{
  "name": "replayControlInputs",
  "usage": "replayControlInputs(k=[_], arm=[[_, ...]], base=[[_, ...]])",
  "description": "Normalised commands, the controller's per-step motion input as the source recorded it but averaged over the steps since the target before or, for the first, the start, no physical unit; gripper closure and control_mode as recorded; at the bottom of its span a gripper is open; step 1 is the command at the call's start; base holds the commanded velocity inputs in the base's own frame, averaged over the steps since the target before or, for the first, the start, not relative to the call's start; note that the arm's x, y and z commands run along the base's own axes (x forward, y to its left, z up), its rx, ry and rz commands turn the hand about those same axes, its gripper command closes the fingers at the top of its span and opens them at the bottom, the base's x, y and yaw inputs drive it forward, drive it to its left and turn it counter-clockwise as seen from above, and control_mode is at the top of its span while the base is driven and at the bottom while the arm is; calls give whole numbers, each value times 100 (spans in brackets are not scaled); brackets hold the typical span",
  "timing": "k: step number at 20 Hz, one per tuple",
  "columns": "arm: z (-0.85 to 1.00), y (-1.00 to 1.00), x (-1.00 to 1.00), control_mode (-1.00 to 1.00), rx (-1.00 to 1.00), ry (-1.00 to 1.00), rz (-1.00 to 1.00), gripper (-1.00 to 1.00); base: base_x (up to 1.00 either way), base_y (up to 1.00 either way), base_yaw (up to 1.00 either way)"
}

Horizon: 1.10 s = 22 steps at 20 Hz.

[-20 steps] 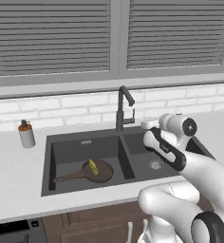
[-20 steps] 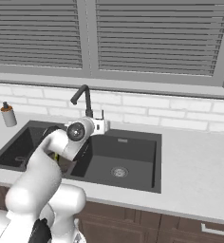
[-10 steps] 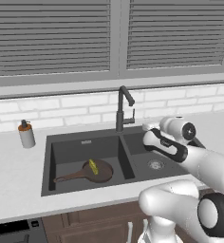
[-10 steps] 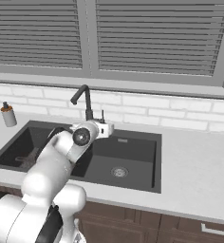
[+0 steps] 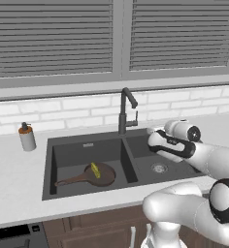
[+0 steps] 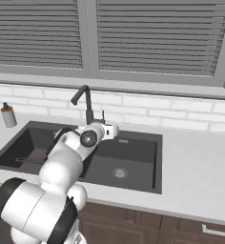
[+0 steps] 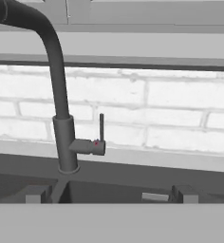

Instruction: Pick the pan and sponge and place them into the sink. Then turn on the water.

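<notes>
Sink rim, open gripper short of faucet

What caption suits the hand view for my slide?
Open gripper faces the dark matte gooseneck faucet, side lever upright.

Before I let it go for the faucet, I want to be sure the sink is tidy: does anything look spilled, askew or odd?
Nothing stands out. The pan lies flat in the sink's left basin with the sponge on it, the faucet stands upright and dry, and the soap bottle is upright on the counter.
</notes>
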Motion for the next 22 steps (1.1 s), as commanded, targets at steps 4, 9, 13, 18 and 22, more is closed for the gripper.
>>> replayControlInputs(k=[4,9,13,18,22], arm=[[-2,-11,26,-100,2,0,0,-100],[-5,-4,29,-100,0,0,0,-100],[-7,0,28,-100,0,0,0,-100],[-7,0,25,-100,0,0,0,-100],[-14,2,34,-100,0,-2,0,-100]], base=[[0,0,0],[0,0,0],[0,0,0],[0,0,0],[0,0,0]])
